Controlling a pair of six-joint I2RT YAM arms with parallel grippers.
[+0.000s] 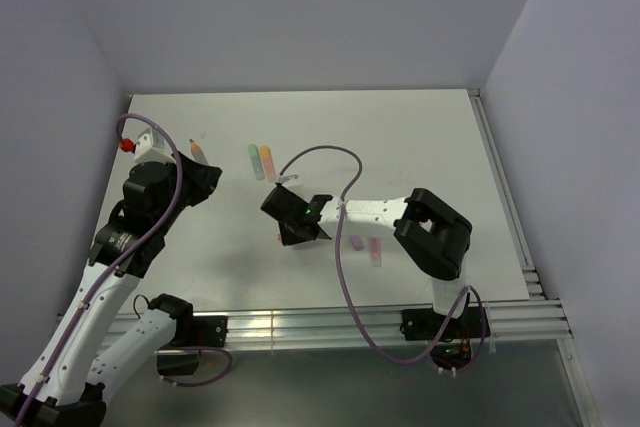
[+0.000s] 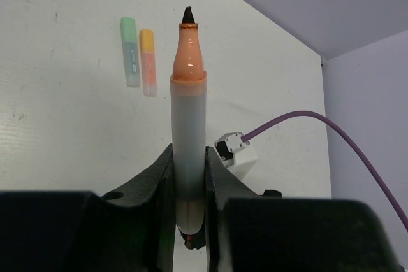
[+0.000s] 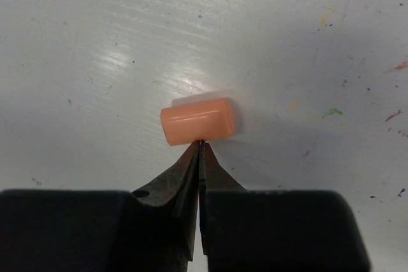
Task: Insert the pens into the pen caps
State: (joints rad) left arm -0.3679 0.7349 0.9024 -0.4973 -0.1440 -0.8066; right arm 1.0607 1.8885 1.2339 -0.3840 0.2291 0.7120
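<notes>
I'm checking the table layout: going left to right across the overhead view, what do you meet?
Left gripper holding a pale-barrelled, orange-tipped plastic pen → green-capped pale plastic marker → orange-capped pale plastic marker → right gripper → pink translucent pen.

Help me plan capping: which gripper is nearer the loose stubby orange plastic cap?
Right. The right gripper, tips shut, is right at the near side of the orange plastic cap; the left gripper is off to its left, clamped on an orange-tipped pale-barrelled marker.
</notes>
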